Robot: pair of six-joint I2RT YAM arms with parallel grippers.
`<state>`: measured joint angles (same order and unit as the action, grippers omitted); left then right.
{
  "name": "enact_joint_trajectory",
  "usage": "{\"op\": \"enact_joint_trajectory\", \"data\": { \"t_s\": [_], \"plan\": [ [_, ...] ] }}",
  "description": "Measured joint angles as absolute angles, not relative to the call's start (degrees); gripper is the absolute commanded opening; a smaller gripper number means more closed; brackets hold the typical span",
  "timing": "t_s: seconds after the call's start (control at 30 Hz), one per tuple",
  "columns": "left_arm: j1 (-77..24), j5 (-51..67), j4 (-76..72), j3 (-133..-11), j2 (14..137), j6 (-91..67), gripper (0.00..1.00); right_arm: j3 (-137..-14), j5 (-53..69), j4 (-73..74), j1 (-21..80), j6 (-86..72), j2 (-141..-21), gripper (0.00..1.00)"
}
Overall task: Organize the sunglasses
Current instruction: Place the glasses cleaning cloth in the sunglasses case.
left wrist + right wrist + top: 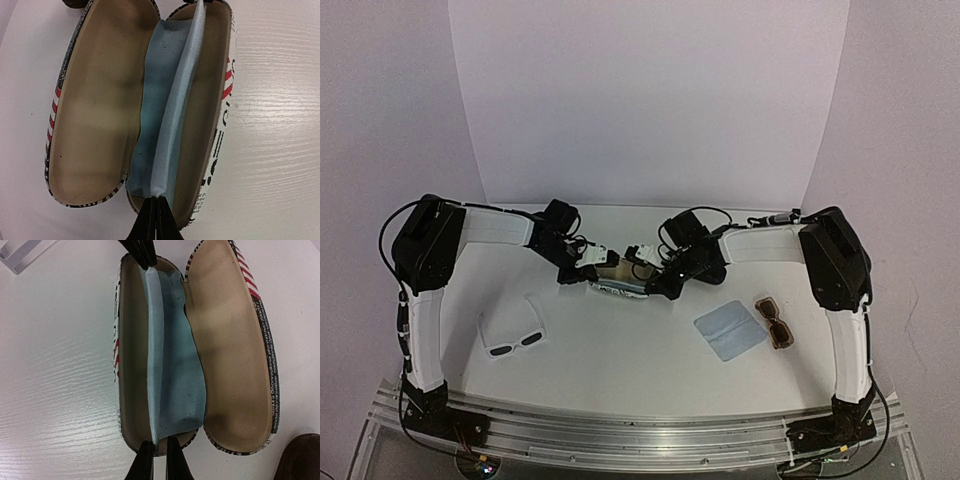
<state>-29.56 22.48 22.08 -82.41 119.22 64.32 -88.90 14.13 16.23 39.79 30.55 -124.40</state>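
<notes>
Left claw [152, 202] clamps the folded light-blue cloth [162, 100], right claw [159, 449] grip indeterminate; chunky white-framed sunglasses [517, 343] lie slantwise toward the near edge, closest to the left claw.

Here's the patterned case [612, 270], lying wide open on the white counter [620, 360], both tan-lined halves facing up with the hinge between them. Look at the outside: black print all over, red-and-white stripes showing along the rims. Sitting in one half of the case is a light-blue cloth [167, 105], folded lengthwise, its long fold standing up along the shell and its lower layer bulging over the hinge line toward the other half. To the right of the case and a little nearer, well apart from it, a second cloth [730, 331] lies flat, squarish, with a crease across its middle. Behind the case rises a plain white backdrop [650, 100].
</notes>
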Motion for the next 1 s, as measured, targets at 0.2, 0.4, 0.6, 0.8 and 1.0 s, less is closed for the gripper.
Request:
{"op": "enact_joint_trajectory", "data": {
  "t_s": [0.2, 0.4, 0.6, 0.8, 1.0],
  "plan": [
    [-29.6, 23.0, 23.6, -82.4, 119.2, 64.7, 0.15, -88.7, 14.5, 16.5, 39.8, 30.6, -124.4, 0.12],
    [-29.6, 23.9, 25.0, -82.4, 118.5, 65.1, 0.23, -87.5, 16.2, 16.7, 39.8, 31.6, -124.4, 0.15],
    [-29.6, 24.5, 26.6, -82.4, 117.0, 66.0, 0.31, -86.3, 17.4, 17.1, 39.8, 33.1, -124.1, 0.18],
    [-29.6, 25.4, 27.8, -82.4, 115.9, 66.5, 0.35, -86.1, 18.0, 17.6, 39.8, 33.4, -122.5, 0.21],
    [-29.6, 25.9, 29.3, -82.4, 115.9, 67.4, 0.35, -86.1, 18.8, 17.7, 39.8, 33.6, -120.9, 0.27]
  ]
}}
